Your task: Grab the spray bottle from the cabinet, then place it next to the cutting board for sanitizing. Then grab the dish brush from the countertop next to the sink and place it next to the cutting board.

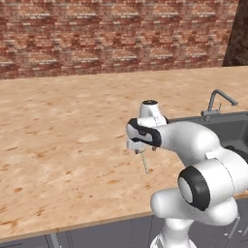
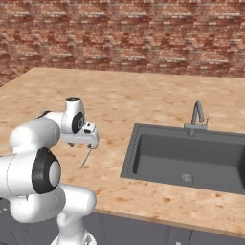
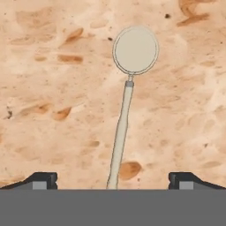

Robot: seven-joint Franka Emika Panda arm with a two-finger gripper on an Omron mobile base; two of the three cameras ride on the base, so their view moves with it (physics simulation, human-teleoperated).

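Dish brush [image 3: 127,101] lies flat on the countertop [image 1: 58,135] left of the sink [image 2: 191,160] — jaws wide above it; nothing between.

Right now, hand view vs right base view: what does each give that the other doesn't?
Hand view alone: the dish brush's round cream head and the open hand straddling the handle end, fingertips apart. Right base view alone: the sink, its tap and the brick wall. Shared: the brush handle lying flat on the countertop.
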